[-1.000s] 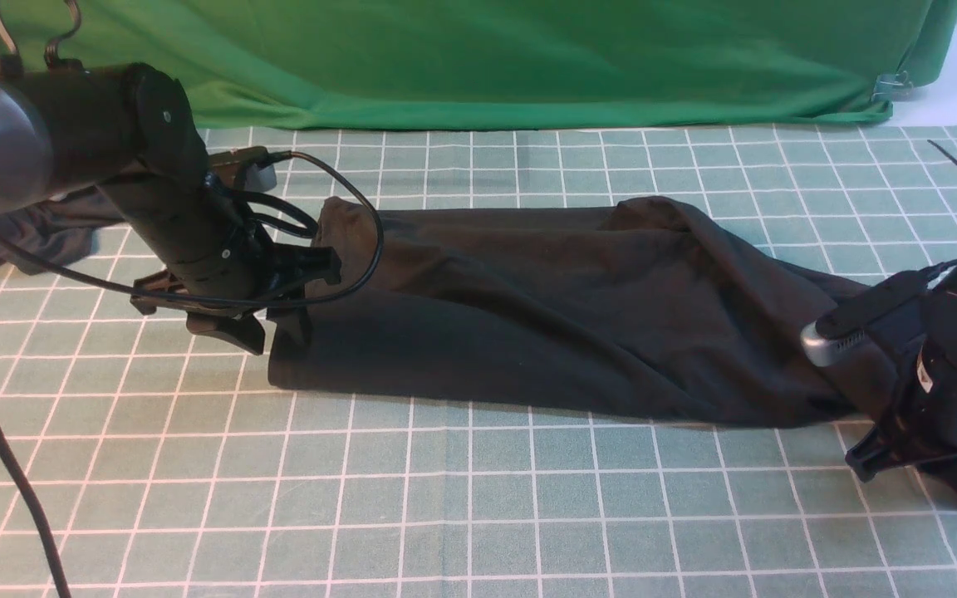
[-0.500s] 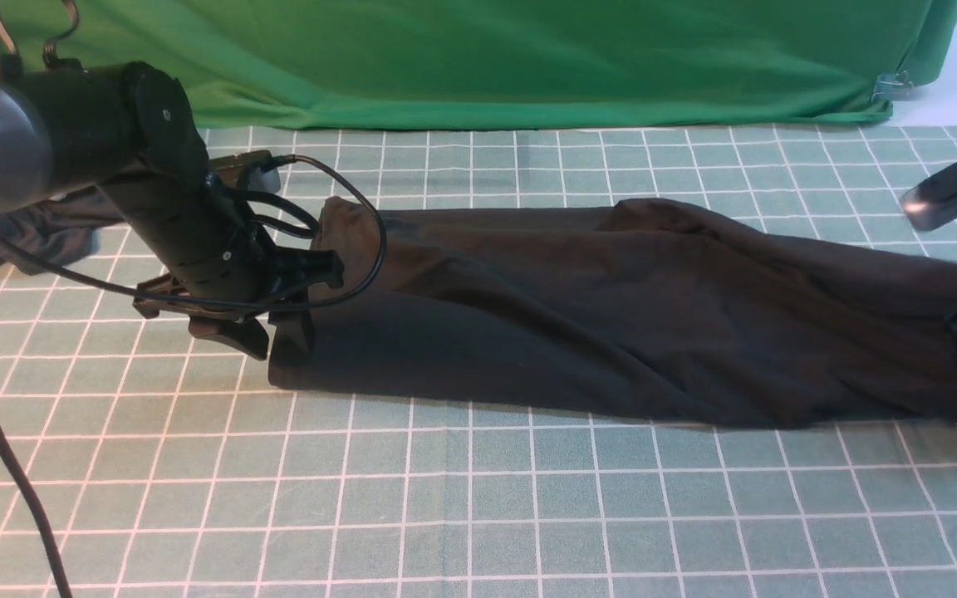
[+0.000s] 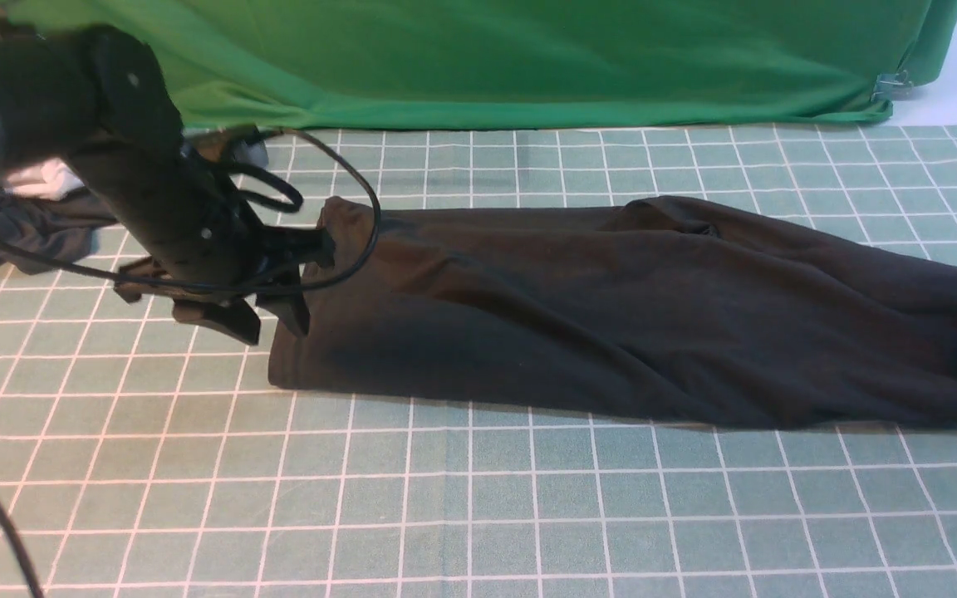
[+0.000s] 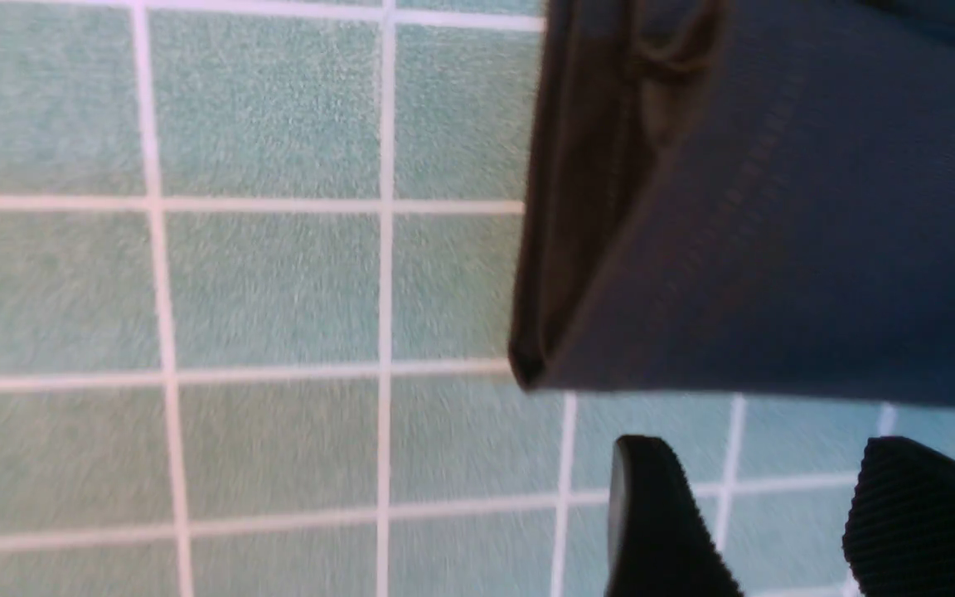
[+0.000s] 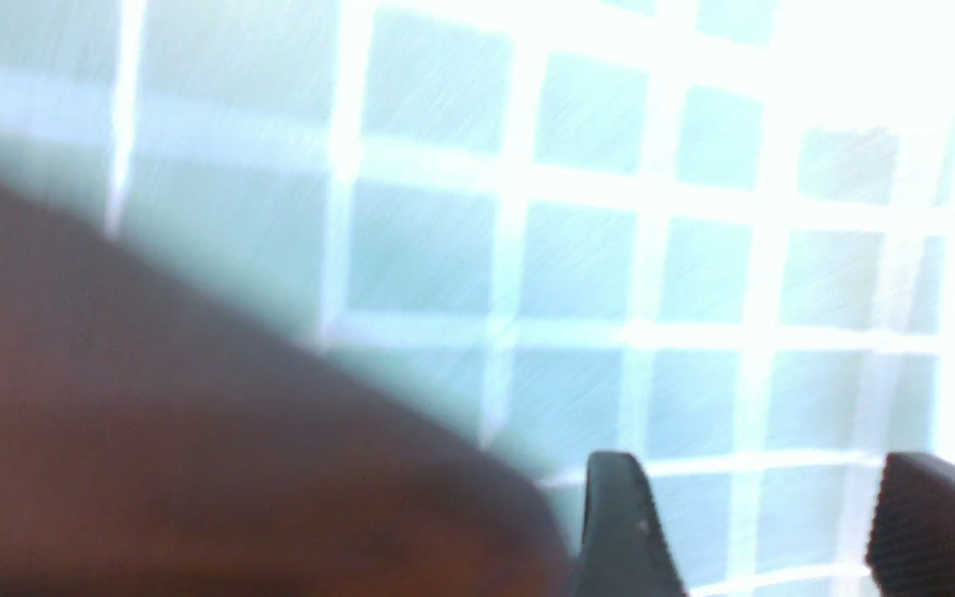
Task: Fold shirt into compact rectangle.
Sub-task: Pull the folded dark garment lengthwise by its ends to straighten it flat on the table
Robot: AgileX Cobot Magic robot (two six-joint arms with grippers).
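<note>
- We are seeing that the right gripper [image 5: 776, 539] has lifted off the right end of the shirt [image 3: 611, 332] and is now nearly out of the front view, its jaws standing spread and empty.
- The left gripper [image 3: 258, 320] is angling down just beside the shirt's left edge, jaws spread, gripping nothing.
- The shirt is lying as a long folded band across the checked tablecloth [image 3: 445, 515].

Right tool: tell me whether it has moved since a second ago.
Yes. The right tool rose off the right end of the shirt, up and rightward across the checked tablecloth, nearly out of the front view.
</note>
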